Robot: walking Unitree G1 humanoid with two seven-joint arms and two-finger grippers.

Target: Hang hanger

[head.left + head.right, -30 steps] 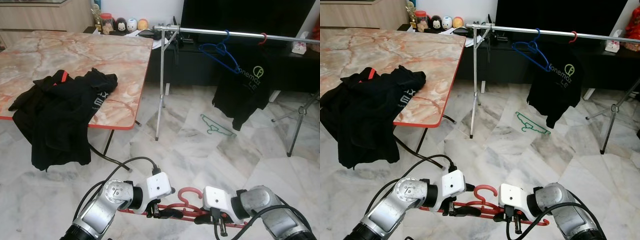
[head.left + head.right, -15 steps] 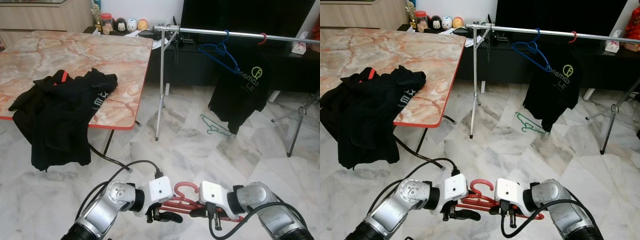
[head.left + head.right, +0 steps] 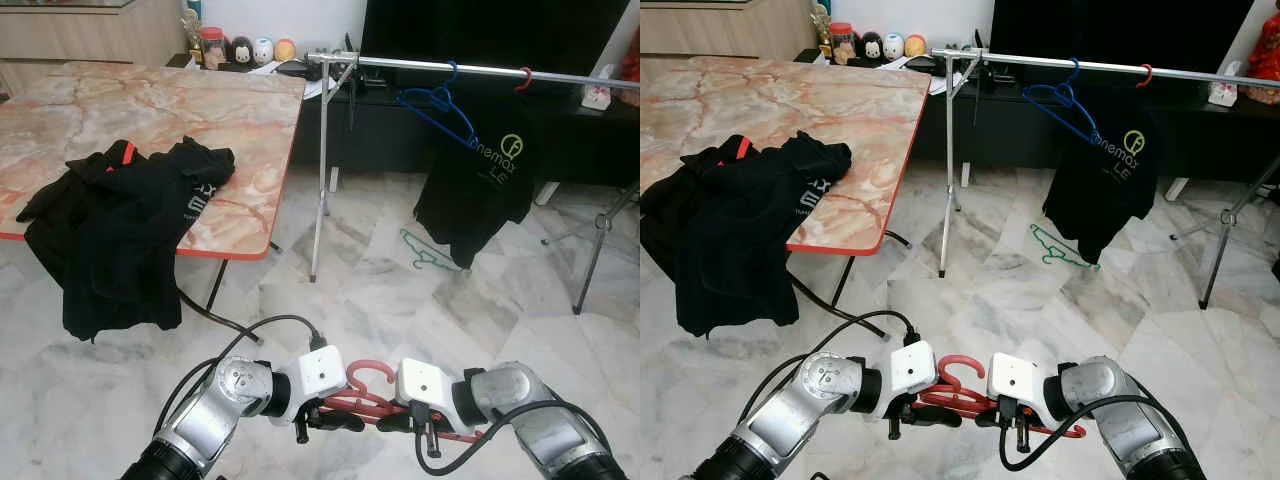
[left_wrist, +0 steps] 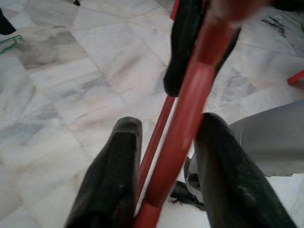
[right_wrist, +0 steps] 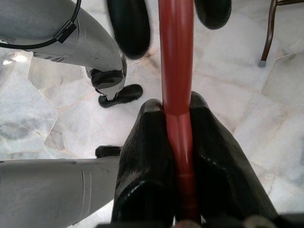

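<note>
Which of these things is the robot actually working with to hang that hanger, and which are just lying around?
Part of the job:
red plastic hanger
right tool, clamped on it
left tool, fingers open around it
silver clothes rail

Lying about:
blue hanger on the rail
hanging black T-shirt
green hanger on the floor
black clothes on the marble-patterned table

A marble-patterned tabletop [image 3: 150,110] with a red edge stands to the robot's left. A heap of black clothing [image 3: 120,225] lies on its near edge and spills over the side. On the black cabinet behind the table sit a jar [image 3: 212,45] and three small round figures [image 3: 263,49]. The floor [image 3: 380,290] is pale veined marble tile. A green hanger [image 3: 432,252] lies flat on it, below the clothes rail [image 3: 470,70], whose legs stand on the tiles.
</note>
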